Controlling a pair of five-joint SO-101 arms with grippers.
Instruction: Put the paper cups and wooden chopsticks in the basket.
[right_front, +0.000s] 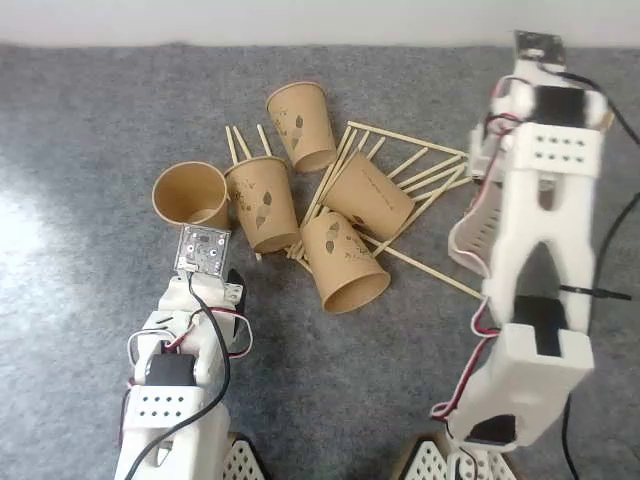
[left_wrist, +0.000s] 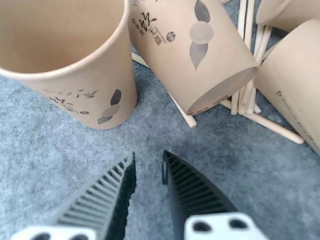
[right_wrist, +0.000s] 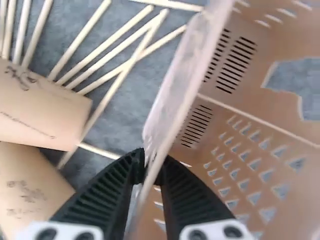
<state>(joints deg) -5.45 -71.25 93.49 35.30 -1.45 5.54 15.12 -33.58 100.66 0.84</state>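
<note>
Several brown paper cups lie in a cluster on the grey carpet, one upright, others on their sides. Wooden chopsticks are scattered under and beside them. My left gripper hovers just above the carpet in front of the upright cup and a tipped cup, slightly open and holding nothing. My right gripper is shut on the rim of the pale perforated basket, which is tilted next to the chopsticks. In the high view the basket is mostly hidden by the right arm.
Grey carpet covers the whole table, with bare stretches to the left and in front of the cups. The right arm's white body rises over the right side. A pale wall edge runs along the back.
</note>
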